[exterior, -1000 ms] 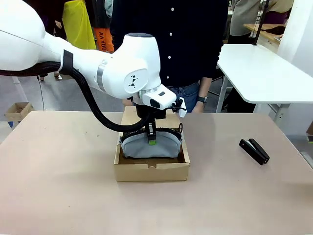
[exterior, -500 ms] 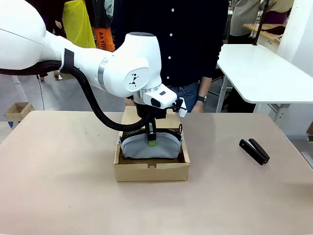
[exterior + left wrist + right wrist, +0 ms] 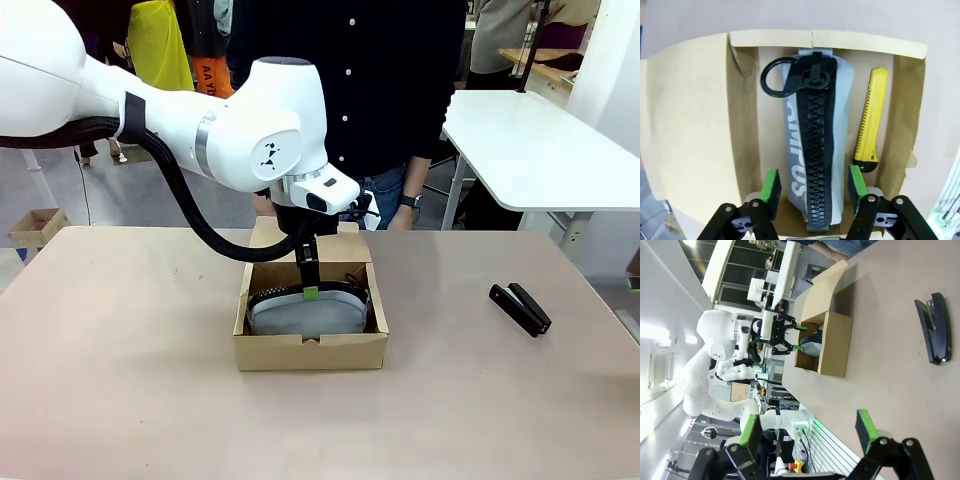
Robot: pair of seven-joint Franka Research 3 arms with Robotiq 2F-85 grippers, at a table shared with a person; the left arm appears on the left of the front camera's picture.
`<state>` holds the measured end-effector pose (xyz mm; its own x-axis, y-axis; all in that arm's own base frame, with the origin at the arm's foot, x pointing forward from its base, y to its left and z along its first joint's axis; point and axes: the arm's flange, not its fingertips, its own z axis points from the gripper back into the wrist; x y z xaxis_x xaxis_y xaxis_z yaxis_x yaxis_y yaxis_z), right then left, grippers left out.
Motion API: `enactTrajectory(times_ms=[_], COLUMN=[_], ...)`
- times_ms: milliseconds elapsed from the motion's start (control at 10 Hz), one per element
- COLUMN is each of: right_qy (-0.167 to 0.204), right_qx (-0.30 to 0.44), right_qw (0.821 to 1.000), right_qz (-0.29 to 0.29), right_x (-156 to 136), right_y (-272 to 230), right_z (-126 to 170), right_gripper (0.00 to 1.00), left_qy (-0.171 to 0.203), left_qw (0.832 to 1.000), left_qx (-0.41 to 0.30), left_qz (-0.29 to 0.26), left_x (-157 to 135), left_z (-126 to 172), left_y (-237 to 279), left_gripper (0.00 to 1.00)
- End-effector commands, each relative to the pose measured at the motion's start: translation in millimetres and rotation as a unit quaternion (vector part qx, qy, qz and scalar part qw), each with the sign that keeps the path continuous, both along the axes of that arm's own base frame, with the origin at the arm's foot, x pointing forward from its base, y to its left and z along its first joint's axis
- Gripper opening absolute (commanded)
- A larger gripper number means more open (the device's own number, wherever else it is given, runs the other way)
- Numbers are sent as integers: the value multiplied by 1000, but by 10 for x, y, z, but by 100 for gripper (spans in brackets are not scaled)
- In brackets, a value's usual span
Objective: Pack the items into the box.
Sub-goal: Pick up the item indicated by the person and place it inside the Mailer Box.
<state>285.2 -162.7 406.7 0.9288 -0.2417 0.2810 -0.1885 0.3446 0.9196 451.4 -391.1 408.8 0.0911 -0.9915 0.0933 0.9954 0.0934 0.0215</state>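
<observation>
The pale grey-blue zip pouch (image 3: 305, 315) lies inside the brown cardboard box (image 3: 310, 352) at the table's middle, lid flap folded back. My left gripper (image 3: 311, 290) hangs just over it. In the left wrist view the pouch (image 3: 812, 125) lies zipper-up in the box (image 3: 690, 125), and my left gripper (image 3: 815, 185) is open, its green pads on either side of the pouch's near end and clear of it. The black stapler (image 3: 520, 308) lies on the table to the right, apart from the box. In the right wrist view my right gripper (image 3: 807, 427) is open and holds nothing, above the table, well short of the stapler (image 3: 932, 327).
A yellow utility knife (image 3: 871, 117) lies in the box beside the pouch. A person in a dark shirt (image 3: 350, 100) stands at the far side, behind the box. A white table (image 3: 540, 150) stands at the back right.
My left gripper has opened and risen a little. The pouch, held upright before, has dropped and now lies lower in the box.
</observation>
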Motion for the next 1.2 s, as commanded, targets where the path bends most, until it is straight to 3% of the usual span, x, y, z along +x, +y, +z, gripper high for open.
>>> enactTrajectory(times_ms=[0, 500, 700, 800, 900, 1100], right_qy=[7, 7, 7, 7, 7, 7], right_qx=[-3, -3, -3, -3, -3, -3], right_qw=[1000, 1000, 1000, 1000, 1000, 1000], right_qz=[5, 5, 5, 5, 5, 5], right_x=[-30, -30, -30, -30, -30, -30], right_y=[-8, -8, -8, -8, -8, -8], right_z=[37, 37, 37, 37, 37, 37], right_gripper=[100, 100, 100, 100, 100, 100], left_qy=[-13, -7, 27, 55, 80, 106], left_qw=[1000, 999, 998, 994, 985, 937], left_qx=[-6, -19, -44, -88, -123, -278], left_qz=[16, 26, 32, 26, 92, 182], left_x=[-73, -81, -114, -157, -191, -362], left_z=[90, 168, 327, 585, 816, 1068], left_y=[71, 139, 259, 572, 990, 1968], left_gripper=[100, 100, 100, 100, 100, 100])
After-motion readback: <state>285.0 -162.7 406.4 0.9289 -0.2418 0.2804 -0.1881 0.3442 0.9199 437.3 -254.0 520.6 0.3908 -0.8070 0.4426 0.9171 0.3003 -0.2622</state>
